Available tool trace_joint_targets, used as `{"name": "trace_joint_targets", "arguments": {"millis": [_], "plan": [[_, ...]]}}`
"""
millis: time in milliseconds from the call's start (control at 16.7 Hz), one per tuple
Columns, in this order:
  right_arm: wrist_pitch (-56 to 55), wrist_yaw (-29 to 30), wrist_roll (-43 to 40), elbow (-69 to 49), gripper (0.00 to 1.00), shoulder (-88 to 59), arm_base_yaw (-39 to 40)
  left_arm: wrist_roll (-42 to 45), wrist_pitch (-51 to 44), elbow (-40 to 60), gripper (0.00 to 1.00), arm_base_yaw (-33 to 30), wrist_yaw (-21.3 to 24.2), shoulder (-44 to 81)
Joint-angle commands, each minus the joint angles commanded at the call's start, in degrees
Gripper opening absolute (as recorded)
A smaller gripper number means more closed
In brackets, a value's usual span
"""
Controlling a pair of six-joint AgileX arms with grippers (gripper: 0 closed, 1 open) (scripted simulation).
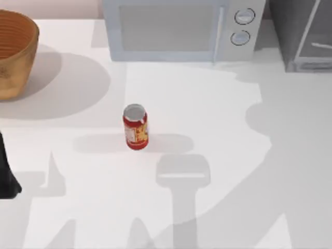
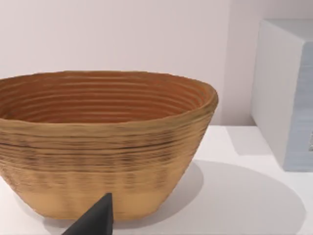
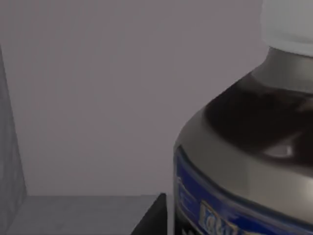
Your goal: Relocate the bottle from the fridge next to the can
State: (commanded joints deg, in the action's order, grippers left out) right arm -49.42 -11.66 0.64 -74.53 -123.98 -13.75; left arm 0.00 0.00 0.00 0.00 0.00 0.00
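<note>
Top view: one can (image 1: pixel 136 127) stands upright near the middle of the table (image 1: pixel 218 129), open surface all round it. One fridge (image 1: pixel 303 33) sits at the far right corner, beside one microwave (image 1: pixel 181 28); one basket (image 1: pixel 15 54) sits at the far left edge. The right wrist view shows one bottle (image 3: pixel 244 161) close up against grey fridge walls. The left arm (image 1: pixel 6 174) waits at the left edge. Whether either pincer is spread or pressed together, I cannot tell.
</note>
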Motion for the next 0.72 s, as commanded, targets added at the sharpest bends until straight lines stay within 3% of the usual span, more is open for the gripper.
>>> {"name": "trace_joint_targets", "arguments": {"millis": [480,720], "plan": [[2.12,-0.19,0.07,0.19,0.00,2.44,-0.18,0.00,0.00,0.00,1.00,0.00,0.00,0.00],[-0.72,-1.80,0.14,9.00,0.00,8.71,-1.40,0.00,0.00,0.00,1.00,0.00,0.00,0.00]]}}
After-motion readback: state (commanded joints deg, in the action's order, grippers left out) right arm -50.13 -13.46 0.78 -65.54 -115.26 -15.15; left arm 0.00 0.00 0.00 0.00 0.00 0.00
